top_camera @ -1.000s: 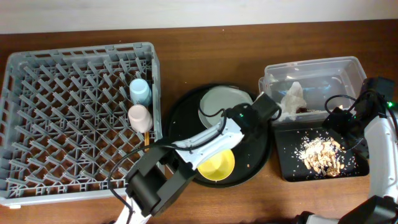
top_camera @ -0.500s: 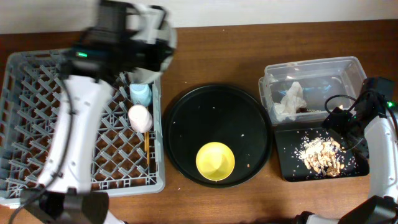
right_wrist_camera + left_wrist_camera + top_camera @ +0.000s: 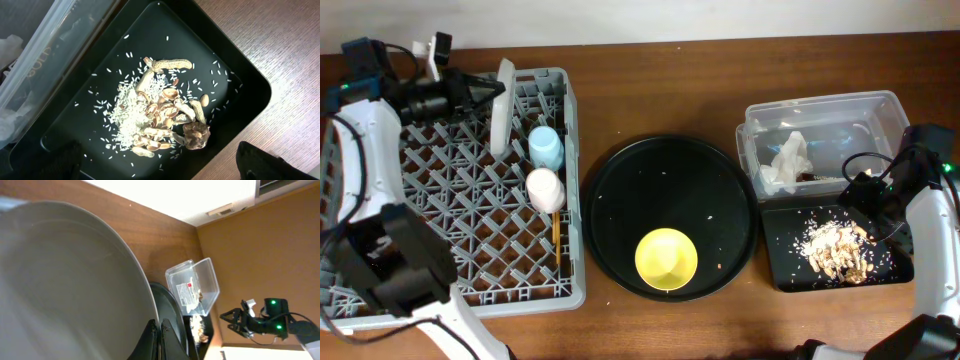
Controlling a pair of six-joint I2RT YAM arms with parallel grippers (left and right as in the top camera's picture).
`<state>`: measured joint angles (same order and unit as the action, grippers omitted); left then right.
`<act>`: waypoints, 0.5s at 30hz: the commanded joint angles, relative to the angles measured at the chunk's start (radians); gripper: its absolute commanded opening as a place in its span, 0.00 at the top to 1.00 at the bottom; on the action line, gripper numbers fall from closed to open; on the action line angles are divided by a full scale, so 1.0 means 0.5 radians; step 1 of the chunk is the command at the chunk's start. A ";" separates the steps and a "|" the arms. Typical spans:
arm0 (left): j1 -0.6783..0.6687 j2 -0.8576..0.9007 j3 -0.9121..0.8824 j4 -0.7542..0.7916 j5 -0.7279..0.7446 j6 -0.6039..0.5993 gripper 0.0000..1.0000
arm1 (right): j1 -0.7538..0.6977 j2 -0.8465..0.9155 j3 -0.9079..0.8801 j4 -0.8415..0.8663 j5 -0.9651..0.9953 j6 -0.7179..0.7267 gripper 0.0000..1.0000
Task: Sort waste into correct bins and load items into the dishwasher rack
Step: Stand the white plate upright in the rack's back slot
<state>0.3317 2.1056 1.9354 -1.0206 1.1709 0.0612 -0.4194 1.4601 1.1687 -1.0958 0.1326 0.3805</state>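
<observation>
My left gripper (image 3: 486, 96) is shut on the rim of the pale round plate (image 3: 503, 108), which stands on edge over the back of the grey dishwasher rack (image 3: 380, 200). In the left wrist view the plate (image 3: 65, 285) fills the left side and the gripper (image 3: 159, 339) pinches its edge. The light-blue cup (image 3: 545, 148), pink cup (image 3: 544, 186) and chopsticks (image 3: 556, 226) are in the rack. The yellow bowl (image 3: 666, 259) sits on the round black tray (image 3: 620, 180). My right gripper (image 3: 873, 194) is open and empty above the shallow black tray (image 3: 235, 70) with food scraps (image 3: 165, 120).
The clear tub (image 3: 865, 108) at the back right holds the white tissue (image 3: 785, 163). The shallow black tray (image 3: 895, 262) lies just in front of it. A brown lump (image 3: 196, 136) lies among the scraps. Bare wood table shows behind the round tray.
My left arm has carried the plate from the round black tray over to the back of the rack, where it now stands on edge. The right arm has not moved.
</observation>
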 commanded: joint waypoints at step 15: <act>0.073 -0.039 0.125 -0.039 0.227 -0.043 0.17 | -0.014 0.011 0.008 -0.001 0.004 -0.013 0.01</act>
<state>0.3626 2.1742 1.9656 -1.0100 1.2266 0.0433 -0.4194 1.4601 1.1687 -1.0958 0.1326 0.3809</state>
